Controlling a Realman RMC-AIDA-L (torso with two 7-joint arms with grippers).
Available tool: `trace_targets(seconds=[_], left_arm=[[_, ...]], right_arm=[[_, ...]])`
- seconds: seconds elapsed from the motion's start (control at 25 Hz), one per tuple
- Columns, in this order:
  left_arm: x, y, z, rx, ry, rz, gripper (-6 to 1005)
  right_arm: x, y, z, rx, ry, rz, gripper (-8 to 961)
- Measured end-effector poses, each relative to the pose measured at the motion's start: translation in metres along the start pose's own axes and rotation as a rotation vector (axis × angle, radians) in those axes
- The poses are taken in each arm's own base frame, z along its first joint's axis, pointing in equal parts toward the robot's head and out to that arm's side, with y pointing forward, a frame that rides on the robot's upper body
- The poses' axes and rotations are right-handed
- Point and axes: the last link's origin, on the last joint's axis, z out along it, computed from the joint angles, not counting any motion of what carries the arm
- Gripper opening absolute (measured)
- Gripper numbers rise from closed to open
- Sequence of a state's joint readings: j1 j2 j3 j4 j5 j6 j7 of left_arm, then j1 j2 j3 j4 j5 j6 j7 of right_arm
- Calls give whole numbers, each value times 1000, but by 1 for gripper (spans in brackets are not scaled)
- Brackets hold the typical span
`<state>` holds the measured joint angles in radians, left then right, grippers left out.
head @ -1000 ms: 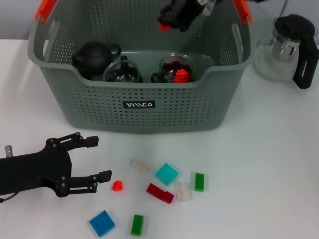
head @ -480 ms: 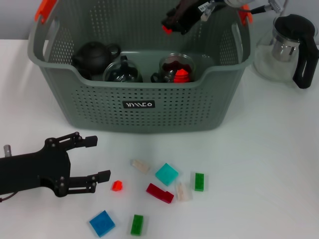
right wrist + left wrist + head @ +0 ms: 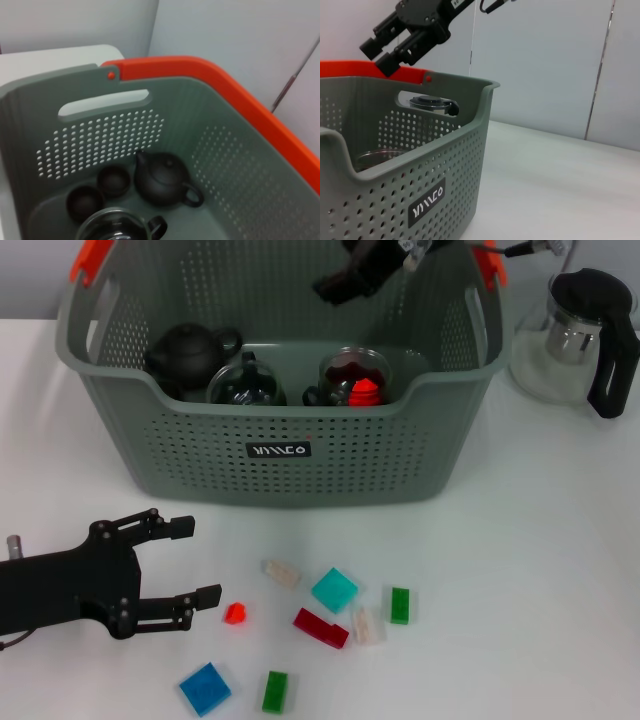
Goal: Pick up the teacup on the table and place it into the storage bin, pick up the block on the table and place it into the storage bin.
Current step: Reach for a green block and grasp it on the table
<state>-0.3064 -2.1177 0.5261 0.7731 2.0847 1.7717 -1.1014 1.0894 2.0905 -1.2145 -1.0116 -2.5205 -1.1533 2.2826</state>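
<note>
Since a second earlier, the right gripper (image 3: 335,285) had shifted above the storage bin (image 3: 280,452), its red block gone, fingers opening and empty. Left gripper (image 3: 190,562) waited open beside a small red block (image 3: 236,613); a close now would not touch it.

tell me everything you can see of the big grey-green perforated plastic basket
The grey-green perforated plastic storage basket stands upright on the white table. Its walls are dotted with holes, it has cut-out grips, orange-red handle ends and a small black label with white letters. Inside sit a dark teapot, two small dark cups and glass vessels. The right gripper hangs over it.
</note>
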Motion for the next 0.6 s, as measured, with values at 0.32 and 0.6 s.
trace_targets(seconds=[0.32,0.6], left_arm=[[0,1,0,-3,3,-3,878],[0,3,0,-14,9,-1,877]], right_arm=[[-7,-3,-28,-6,-88,25,820],[-3,30,-83,-205,-216,-4,919]])
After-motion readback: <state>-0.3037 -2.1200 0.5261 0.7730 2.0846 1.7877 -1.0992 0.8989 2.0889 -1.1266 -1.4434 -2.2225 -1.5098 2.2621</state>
